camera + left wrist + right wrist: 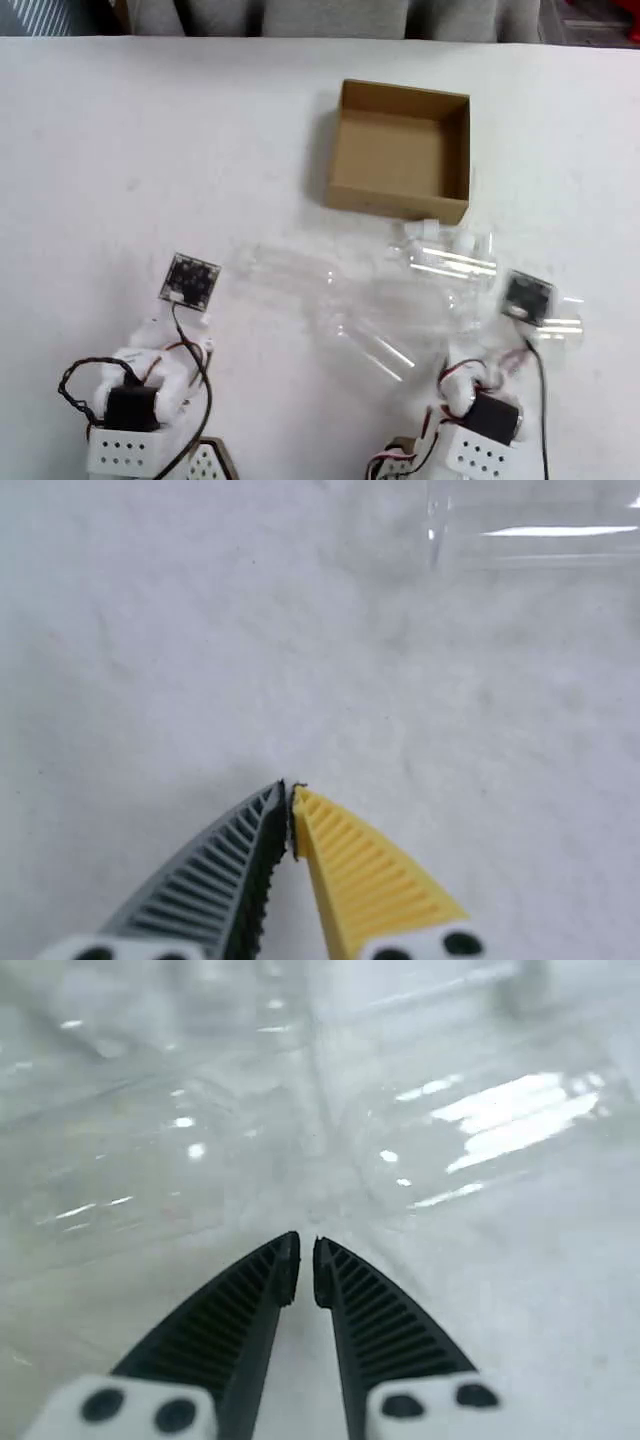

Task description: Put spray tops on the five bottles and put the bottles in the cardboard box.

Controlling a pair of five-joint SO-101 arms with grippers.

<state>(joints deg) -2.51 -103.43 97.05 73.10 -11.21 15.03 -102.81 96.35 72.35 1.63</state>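
Overhead, the cardboard box (400, 150) sits open-topped on the white table (120, 150), a squarish tray of plain brown board with low walls. Just in front of it, between the box and the two arms, the bottles (370, 300) lie on their sides in a loose heap. They are clear, smooth plastic cylinders, picked out mostly by glints, and I cannot tell how many there are. The left arm (140, 385) and the right arm (480, 405) are white moulded plastic with black motors and looped cables. The right arm's wrist hangs over the near edge of the heap, and the left arm's wrist over the tabletop well to the side.

From the left wrist, the left gripper (291, 798) has one grey and one yellow ribbed finger, tips pressed together on nothing, above the matte table. A clear bottle (530, 530) lies beyond.

From the right wrist, the right gripper (305, 1260) shows two black ribbed fingers with a hairline slit between the tips. It holds nothing and is poised right over the glossy bottles.
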